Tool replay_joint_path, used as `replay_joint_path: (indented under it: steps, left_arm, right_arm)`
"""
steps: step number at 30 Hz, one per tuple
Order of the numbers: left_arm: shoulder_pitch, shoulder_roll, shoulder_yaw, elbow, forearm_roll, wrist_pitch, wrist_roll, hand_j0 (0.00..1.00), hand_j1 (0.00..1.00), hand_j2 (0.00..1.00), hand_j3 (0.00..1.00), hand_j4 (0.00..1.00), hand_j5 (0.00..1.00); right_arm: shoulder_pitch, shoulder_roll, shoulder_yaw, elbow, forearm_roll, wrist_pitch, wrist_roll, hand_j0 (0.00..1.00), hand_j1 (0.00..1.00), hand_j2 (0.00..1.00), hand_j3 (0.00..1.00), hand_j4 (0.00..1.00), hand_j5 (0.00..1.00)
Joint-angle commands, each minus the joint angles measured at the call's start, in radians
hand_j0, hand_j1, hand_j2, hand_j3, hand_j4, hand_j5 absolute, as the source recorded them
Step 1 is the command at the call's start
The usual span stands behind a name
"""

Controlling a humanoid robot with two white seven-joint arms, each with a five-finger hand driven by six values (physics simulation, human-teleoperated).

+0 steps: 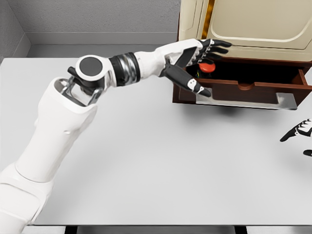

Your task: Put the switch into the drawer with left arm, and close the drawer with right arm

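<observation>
My left arm stretches across the table to the open drawer (243, 90) of a brown and cream cabinet (253, 24) at the back right. The left hand (202, 61) hovers over the drawer's left end with its fingers spread and its thumb pointing down over the front edge. Just under the fingers, a switch (207, 67) with a red button lies inside the drawer, free of the hand. The drawer stands pulled out, a grey handle (248, 102) along its front. Only the fingertips of my right hand (296, 131) show at the right edge, extended and holding nothing.
The white table (146, 161) runs from the front edge to the cabinet. A grey wall rises behind it. The cabinet's cream upper door overhangs the drawer opening.
</observation>
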Motion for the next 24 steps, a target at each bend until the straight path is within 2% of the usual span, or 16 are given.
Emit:
replay_joint_path:
  steps: [1, 8, 13, 22, 24]
  left_arm:
    - [-0.002, 0.018, 0.006, 0.034, 0.008, 0.001, 0.0, 0.98, 0.98, 0.98, 0.98, 0.98, 0.98]
    - [-0.015, 0.02, 0.006, 0.097, 0.007, 0.003, 0.0, 0.98, 0.98, 0.98, 0.98, 0.98, 0.98]
    - [-0.018, 0.008, 0.003, 0.116, 0.001, 0.001, 0.0, 0.98, 0.98, 0.98, 0.98, 0.98, 0.98]
    - [-0.017, -0.093, -0.014, 0.111, -0.007, 0.001, 0.0, 0.98, 0.98, 0.98, 0.98, 0.98, 0.98]
    - [-0.018, -0.123, -0.023, 0.111, -0.047, -0.001, 0.0, 0.98, 0.98, 0.98, 0.98, 0.98, 0.98]
  right_arm:
    - [0.0, -0.002, 0.0, 0.0, -0.007, 0.003, 0.0, 0.7, 0.7, 0.7, 0.7, 0.7, 0.7]
    - [0.003, 0.0, 0.0, 0.0, -0.005, 0.003, 0.0, 0.67, 0.67, 0.67, 0.67, 0.67, 0.67]
    - [0.003, 0.0, -0.002, 0.0, -0.004, 0.003, 0.0, 0.56, 0.56, 0.56, 0.56, 0.56, 0.56]
    - [0.023, 0.003, -0.005, 0.001, 0.001, 0.003, 0.0, 0.68, 0.68, 0.68, 0.68, 0.68, 0.68]
    - [0.025, 0.003, -0.011, 0.001, 0.001, 0.003, 0.0, 0.71, 0.71, 0.71, 0.71, 0.71, 0.71]
